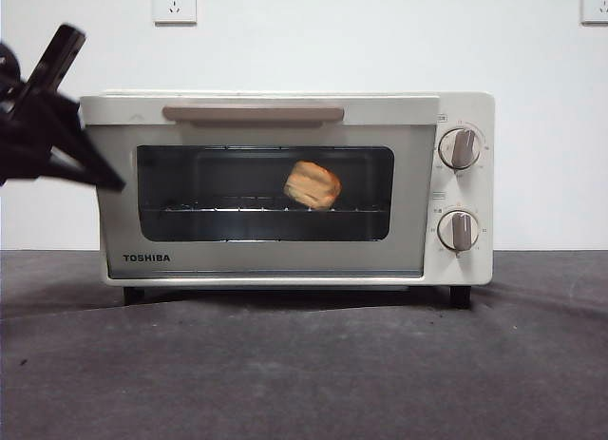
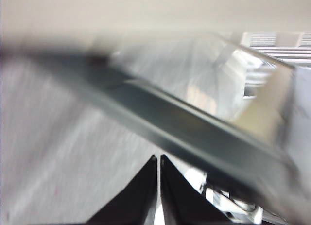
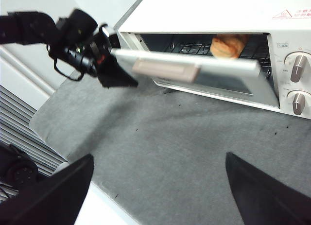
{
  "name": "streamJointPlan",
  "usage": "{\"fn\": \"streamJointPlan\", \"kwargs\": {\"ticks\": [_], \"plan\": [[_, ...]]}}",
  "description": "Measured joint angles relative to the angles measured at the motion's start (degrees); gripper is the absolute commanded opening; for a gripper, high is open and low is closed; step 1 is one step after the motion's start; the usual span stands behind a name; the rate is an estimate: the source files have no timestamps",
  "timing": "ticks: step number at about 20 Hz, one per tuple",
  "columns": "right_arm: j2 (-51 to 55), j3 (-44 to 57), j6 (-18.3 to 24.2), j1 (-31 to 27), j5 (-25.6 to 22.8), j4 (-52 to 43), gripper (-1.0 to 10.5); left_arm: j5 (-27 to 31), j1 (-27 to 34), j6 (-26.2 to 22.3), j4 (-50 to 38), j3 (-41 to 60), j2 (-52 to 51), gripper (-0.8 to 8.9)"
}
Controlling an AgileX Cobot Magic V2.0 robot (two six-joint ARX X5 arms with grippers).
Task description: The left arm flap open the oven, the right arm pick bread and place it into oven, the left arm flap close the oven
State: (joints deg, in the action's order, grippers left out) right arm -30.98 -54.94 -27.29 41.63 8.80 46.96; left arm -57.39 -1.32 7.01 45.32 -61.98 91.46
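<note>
The cream TOSHIBA oven (image 1: 285,261) stands at mid-table. In the front view its door with the beige handle (image 1: 252,113) looks upright against the body. The right wrist view shows the door (image 3: 218,74) a little ajar and blurred. The golden-brown bread (image 1: 312,184) lies on the wire rack inside, and the bread (image 3: 226,45) shows above the door's top edge. My left gripper (image 1: 104,177) is shut and empty at the door's left edge; the left gripper (image 3: 121,78) points at that corner. In its own view the left gripper (image 2: 159,159) faces a blurred door edge. My right gripper (image 3: 159,157) hovers open and empty in front of the oven.
A dark grey cloth (image 1: 304,364) covers the table. Its left edge (image 3: 73,147) drops off near the left arm. Two beige knobs (image 1: 460,147) sit on the oven's right panel. Wall sockets (image 1: 175,3) hang on the white wall behind.
</note>
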Motion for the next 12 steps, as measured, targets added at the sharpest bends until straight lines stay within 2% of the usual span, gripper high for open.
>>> {"fn": "streamJointPlan", "kwargs": {"ticks": [7,12], "plan": [[0.00,0.00,-0.17,0.00,0.00,0.00,4.3,-0.02,0.00,0.00,-0.07,-12.28,-0.70,0.15],[0.00,0.00,-0.17,0.00,0.00,0.00,4.3,0.04,-0.57,-0.07,0.87,-12.81,-6.21,0.16]]}}
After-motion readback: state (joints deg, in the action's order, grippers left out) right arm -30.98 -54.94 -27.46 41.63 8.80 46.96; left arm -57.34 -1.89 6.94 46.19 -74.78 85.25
